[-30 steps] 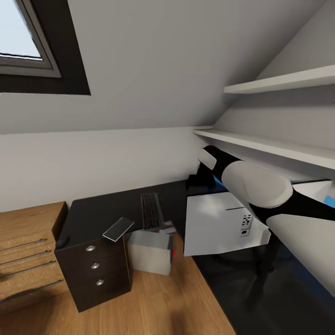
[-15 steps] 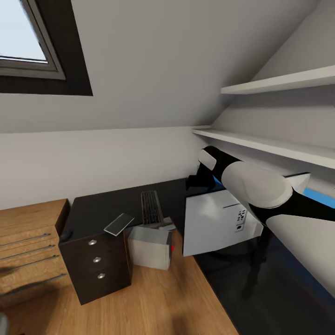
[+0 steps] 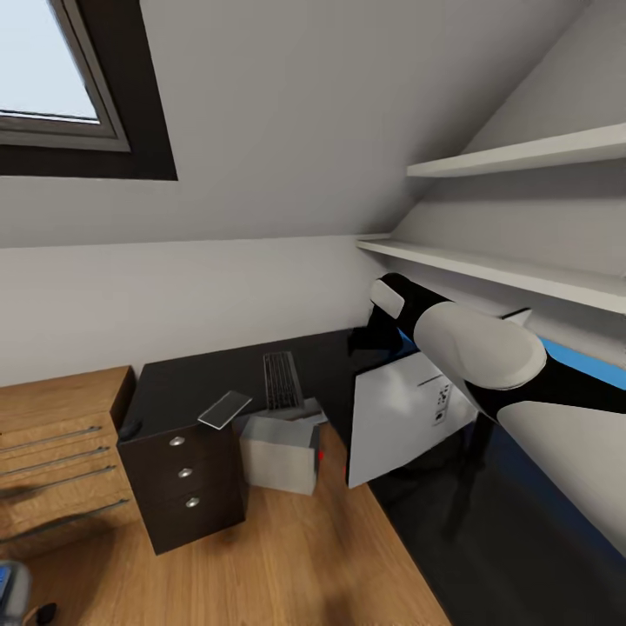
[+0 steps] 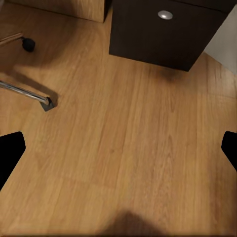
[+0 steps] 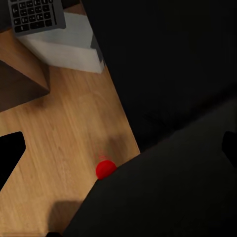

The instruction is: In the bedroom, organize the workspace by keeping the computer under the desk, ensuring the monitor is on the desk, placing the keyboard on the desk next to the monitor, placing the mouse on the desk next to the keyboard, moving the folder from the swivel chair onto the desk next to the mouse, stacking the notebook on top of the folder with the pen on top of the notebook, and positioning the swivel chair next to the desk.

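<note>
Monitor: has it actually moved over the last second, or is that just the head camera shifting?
Yes. The monitor has tilted: judged against the lower shelf, its top right corner has risen and swung inward, more than the slight camera shift explains.

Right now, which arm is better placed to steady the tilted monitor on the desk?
Right. The right arm reaches across to the tilted monitor on the desk, while the left gripper hangs over wood floor beside the drawers, away from it.
</note>
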You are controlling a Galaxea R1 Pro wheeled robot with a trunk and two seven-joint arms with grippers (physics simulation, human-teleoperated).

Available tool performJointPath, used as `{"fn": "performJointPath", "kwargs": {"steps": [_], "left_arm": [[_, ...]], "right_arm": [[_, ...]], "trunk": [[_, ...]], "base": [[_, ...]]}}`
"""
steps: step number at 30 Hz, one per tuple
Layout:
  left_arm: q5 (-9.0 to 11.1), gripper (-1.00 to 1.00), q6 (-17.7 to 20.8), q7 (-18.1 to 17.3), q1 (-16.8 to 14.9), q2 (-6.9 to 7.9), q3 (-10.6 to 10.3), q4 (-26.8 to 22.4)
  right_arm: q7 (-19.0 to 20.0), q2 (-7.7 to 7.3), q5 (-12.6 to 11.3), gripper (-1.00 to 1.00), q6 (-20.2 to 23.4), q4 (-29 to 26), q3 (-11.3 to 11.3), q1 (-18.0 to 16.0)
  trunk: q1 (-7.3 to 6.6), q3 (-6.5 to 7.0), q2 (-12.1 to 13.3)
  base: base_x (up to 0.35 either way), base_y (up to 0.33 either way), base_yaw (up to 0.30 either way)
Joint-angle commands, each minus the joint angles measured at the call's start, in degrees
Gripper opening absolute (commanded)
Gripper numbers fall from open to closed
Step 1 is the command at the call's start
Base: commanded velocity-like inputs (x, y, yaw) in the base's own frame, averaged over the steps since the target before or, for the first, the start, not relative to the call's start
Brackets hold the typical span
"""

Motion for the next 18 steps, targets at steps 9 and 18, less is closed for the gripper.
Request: {"fn": "performJointPath", "kwargs": {"steps": [9,18], "left_arm": [[0.59,1.00,-0.16,-0.29,-0.03,0.03,-0.13,0.03],[0.59,1.00,-0.16,-0.29,-0.02,0.02,-0.13,0.03]], "right_arm": [[-0.26,0.02,0.22,1.00,0.09,-0.07,-0.49,-0.06],[0.01,0.02,0.06,1.00,-0.05,-0.08,-0.46,-0.06]], "trunk": [[0.01,-0.11,-0.09],[0.01,-0.11,-0.09]], "base": [[-0.105,-0.048,0.000],[-0.081,-0.023,0.000]]}}
